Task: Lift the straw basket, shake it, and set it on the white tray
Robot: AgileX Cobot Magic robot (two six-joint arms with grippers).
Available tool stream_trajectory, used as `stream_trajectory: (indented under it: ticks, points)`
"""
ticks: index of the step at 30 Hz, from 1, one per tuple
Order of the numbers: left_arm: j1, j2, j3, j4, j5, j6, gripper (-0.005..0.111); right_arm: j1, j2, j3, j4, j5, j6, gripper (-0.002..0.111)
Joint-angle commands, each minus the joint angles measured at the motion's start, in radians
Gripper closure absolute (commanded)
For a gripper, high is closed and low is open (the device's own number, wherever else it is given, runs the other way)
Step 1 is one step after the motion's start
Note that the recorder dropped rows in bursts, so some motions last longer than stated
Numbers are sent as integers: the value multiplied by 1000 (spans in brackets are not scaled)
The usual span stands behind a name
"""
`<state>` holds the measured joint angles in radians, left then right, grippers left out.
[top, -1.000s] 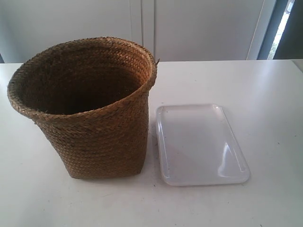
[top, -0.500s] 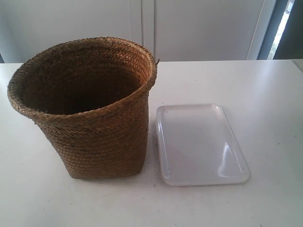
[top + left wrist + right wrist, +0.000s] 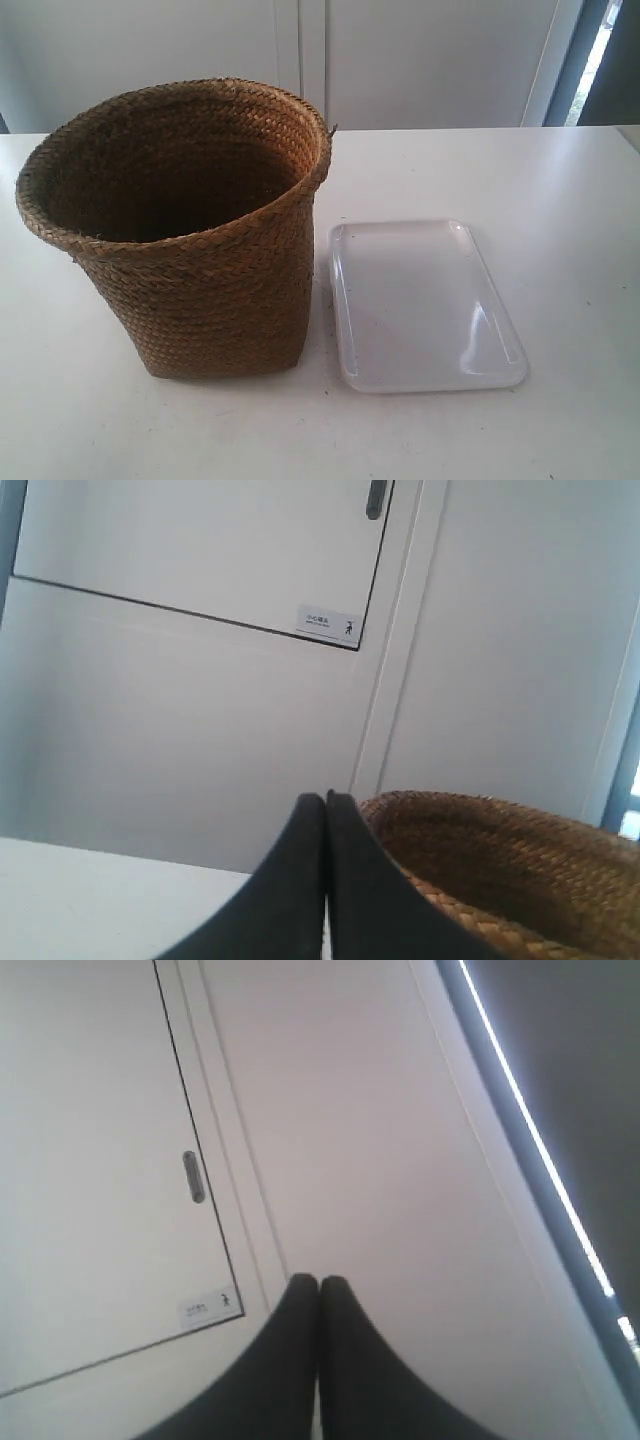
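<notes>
The straw basket (image 3: 190,240) stands upright on the white table at the exterior view's left, its dark interior facing up. Right beside its base lies the white tray (image 3: 425,305), flat and bare. No arm shows in the exterior view. In the left wrist view my left gripper (image 3: 326,800) is shut with nothing between its black fingers, and the basket's rim (image 3: 500,870) shows just beyond it. My right gripper (image 3: 319,1282) is shut too, holding nothing, and points at a white wall; neither basket nor tray shows in that view.
The white table (image 3: 520,170) runs wide behind and around both things. A white wall with a door panel (image 3: 200,550) stands behind the table. A dark window frame (image 3: 600,60) rises at the far right.
</notes>
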<state>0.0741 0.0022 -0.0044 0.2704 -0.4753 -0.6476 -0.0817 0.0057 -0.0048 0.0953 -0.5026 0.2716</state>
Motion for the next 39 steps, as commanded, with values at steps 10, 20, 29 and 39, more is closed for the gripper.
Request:
stream_trajectory:
  ticks: [10, 20, 29, 39]
  points:
    - [5, -2, 4, -5, -141, -384, 107, 2, -6, 5, 1, 7, 281, 108]
    - [5, -2, -74, -270, -18, -72, 107, 2, -2, -42, 7, 8, 363, 108]
    - [5, 263, -449, -942, 26, 991, 107, 2, 305, -406, 214, 12, -85, 108]
    - [5, 991, -943, -878, 507, 1030, 107, 2, 1037, -993, 159, 483, -90, 108]
